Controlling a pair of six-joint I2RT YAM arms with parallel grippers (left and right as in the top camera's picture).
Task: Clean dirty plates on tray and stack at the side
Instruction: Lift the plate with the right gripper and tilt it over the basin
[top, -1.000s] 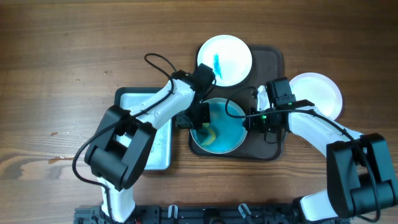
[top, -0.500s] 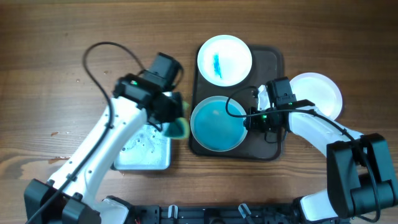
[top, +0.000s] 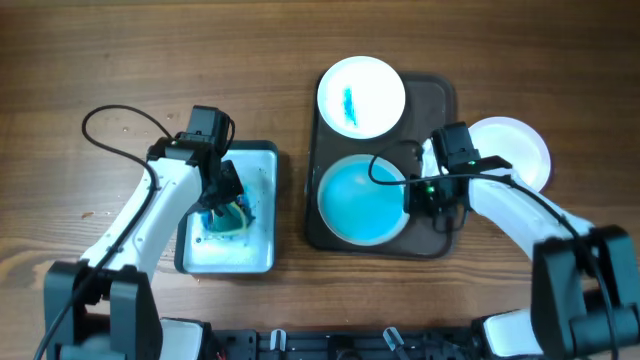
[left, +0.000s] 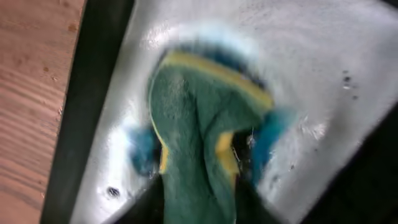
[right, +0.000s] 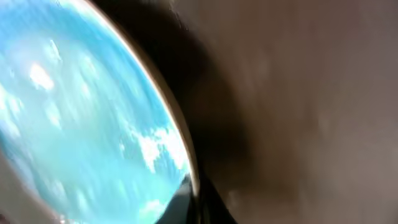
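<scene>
On the desk (top: 100, 60), the dark tray (top: 432, 95) carries a teal-coated plate (top: 362, 200) and a streaked plate (top: 362, 95). A clean plate (top: 515, 145) lies just right of it. The right end effector (top: 425, 195) pinches the teal-coated plate's rim. Over the pale tray (top: 255, 240), the left end effector (top: 222, 200) meets a sponge (left: 193, 143). The view is too blurred to tell whether it is gripping.

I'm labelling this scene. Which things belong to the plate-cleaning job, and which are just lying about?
Job: dark tray; smeared plate; teal-coated plate; white plate beside the tray; sponge; pale tray holding the sponge.
Just there: wooden table.
</scene>
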